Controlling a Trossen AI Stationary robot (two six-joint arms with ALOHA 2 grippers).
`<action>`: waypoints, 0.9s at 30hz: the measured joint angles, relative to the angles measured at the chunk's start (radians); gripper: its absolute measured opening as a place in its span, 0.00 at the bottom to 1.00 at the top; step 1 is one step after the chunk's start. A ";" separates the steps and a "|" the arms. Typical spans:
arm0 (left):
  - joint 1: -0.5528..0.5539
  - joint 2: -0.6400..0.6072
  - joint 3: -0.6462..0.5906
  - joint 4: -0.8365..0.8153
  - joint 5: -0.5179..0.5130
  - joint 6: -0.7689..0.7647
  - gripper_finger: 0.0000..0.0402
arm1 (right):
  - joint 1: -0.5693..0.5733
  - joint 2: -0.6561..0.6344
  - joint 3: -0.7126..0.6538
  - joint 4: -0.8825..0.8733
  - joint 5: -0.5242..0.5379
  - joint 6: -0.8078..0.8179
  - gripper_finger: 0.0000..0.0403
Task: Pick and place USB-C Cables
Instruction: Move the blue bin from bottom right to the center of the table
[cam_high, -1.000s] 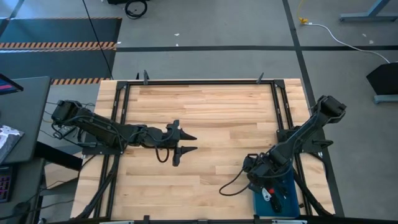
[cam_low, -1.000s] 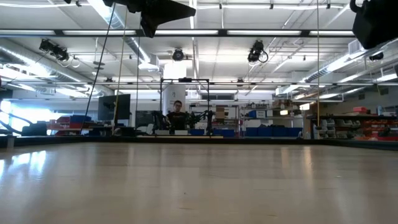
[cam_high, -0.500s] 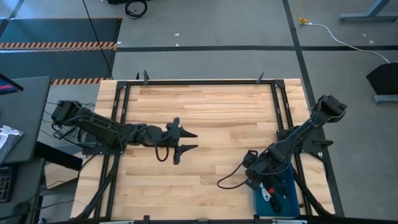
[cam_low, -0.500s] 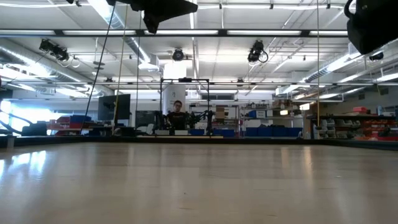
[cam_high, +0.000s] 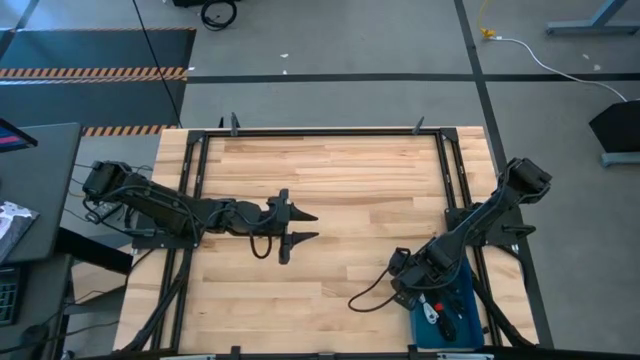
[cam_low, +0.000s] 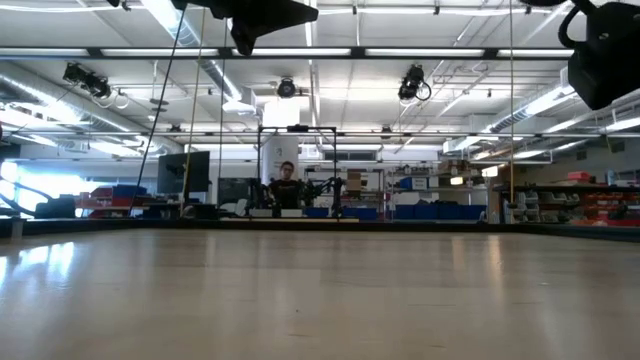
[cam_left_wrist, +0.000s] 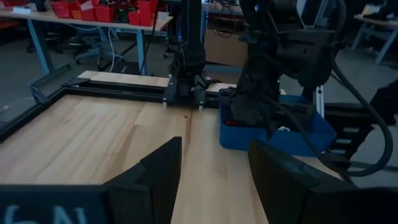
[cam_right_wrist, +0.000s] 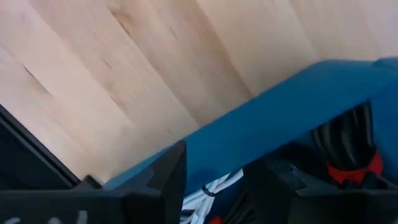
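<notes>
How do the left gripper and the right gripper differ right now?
The left gripper hovers over bare wood near the table's middle; the right gripper sits at the blue tray's edge, by the front right corner. The left points across the table; the right angles down into the tray. Both are open and empty.

Wooden table (cam_high: 330, 190) — person (cam_low: 286, 186) beyond.

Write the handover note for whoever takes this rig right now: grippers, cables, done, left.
Left gripper: open, empty, waiting above mid-table.
Right gripper: open, empty, at the wall of the blue tray in the table's near right corner.
USB-C cables: bundles lie in the tray; a black one with a red band and a white one show beside the right gripper.
Done: no cable lies on the bare wood.
Left: grip a bundle, lift it out, place it on the table; then the rest.
</notes>
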 joint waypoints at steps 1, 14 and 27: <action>0.000 0.000 0.000 0.000 0.000 -0.008 0.48 | 0.000 0.000 0.000 0.001 0.011 -0.012 0.38; -0.025 0.000 0.000 0.007 0.000 -0.081 0.48 | -0.009 0.000 0.001 0.051 0.047 -0.128 0.05; -0.036 0.000 0.000 0.077 0.000 -0.086 0.48 | -0.085 0.001 -0.003 0.209 0.094 -0.429 0.02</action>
